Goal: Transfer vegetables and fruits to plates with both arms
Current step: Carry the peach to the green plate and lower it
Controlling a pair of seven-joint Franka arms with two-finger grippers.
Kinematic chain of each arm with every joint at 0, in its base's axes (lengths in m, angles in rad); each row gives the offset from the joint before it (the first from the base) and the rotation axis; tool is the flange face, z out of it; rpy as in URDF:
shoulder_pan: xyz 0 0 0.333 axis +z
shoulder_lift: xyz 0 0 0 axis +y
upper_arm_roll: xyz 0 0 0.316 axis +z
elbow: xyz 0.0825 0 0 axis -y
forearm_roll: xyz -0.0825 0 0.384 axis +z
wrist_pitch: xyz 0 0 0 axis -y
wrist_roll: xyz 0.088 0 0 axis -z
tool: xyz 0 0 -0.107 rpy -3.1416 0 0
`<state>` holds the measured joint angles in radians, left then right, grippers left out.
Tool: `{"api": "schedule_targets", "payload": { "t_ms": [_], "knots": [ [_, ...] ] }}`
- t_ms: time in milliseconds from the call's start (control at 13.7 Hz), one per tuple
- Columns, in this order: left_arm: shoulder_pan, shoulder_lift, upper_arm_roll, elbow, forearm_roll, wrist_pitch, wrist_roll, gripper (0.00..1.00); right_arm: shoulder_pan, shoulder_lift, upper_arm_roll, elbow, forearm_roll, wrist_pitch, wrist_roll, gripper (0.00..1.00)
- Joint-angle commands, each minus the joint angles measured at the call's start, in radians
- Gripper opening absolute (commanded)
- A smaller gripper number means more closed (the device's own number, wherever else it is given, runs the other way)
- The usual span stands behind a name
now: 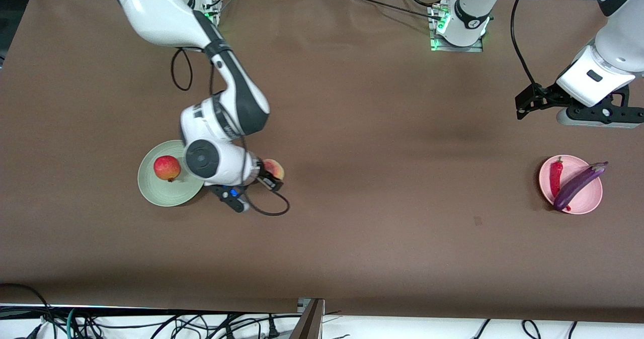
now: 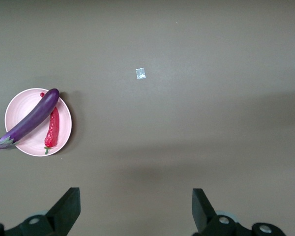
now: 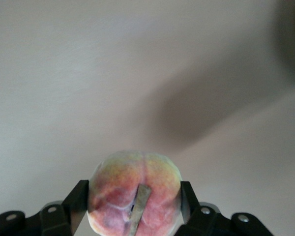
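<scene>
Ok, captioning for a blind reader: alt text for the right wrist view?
The right gripper has a finger on each side of a pink-yellow peach held above the brown table.

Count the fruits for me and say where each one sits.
2. The red fruit lies on the green plate; the peach is beside that plate, between the right gripper fingers.

Room and obstacles on the brown table

The right gripper is crowding the peach, fingers hugging both its sides, and the right arm is overhanging part of the green plate beside the red-orange fruit. The eggplant and chili pepper are filling the pink plate. The wide middle of the table is lying bare; the left gripper is hanging spread above the right side.
</scene>
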<state>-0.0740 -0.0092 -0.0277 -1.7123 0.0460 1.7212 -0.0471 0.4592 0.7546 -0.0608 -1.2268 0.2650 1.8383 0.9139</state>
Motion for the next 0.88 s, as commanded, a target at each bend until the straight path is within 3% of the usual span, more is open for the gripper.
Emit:
{"api": "schedule_targets", "payload": {
  "t_ms": [0, 293, 513, 586, 659, 733, 806],
  "knots": [
    [-0.003, -0.017, 0.002, 0.0, -0.017, -0.019, 0.027, 1.0, -0.059, -0.13, -0.036, -0.182, -0.006, -0.031, -0.218, 0.0],
    [-0.001, -0.018, 0.002, 0.0, -0.017, -0.022, 0.027, 1.0, -0.059, -0.256, -0.197, -0.503, -0.009, 0.123, -0.603, 0.0],
    [-0.001, -0.018, 0.002, 0.0, -0.017, -0.023, 0.029, 1.0, -0.062, -0.25, -0.225, -0.574, -0.001, 0.205, -0.682, 0.0],
    [-0.001, -0.018, 0.002, 0.0, -0.017, -0.023, 0.027, 1.0, -0.069, -0.242, -0.228, -0.576, -0.001, 0.216, -0.694, 0.12],
    [-0.001, -0.02, 0.002, 0.0, -0.017, -0.023, 0.029, 1.0, -0.082, -0.233, -0.228, -0.576, -0.003, 0.226, -0.711, 0.63],
    [-0.001, -0.018, 0.002, 0.0, -0.017, -0.023, 0.029, 1.0, -0.091, -0.232, -0.228, -0.574, -0.003, 0.228, -0.719, 1.0],
    [-0.001, -0.018, 0.002, 0.0, -0.017, -0.023, 0.027, 1.0, -0.093, -0.233, -0.228, -0.565, -0.003, 0.217, -0.718, 1.0]
  ]
}}
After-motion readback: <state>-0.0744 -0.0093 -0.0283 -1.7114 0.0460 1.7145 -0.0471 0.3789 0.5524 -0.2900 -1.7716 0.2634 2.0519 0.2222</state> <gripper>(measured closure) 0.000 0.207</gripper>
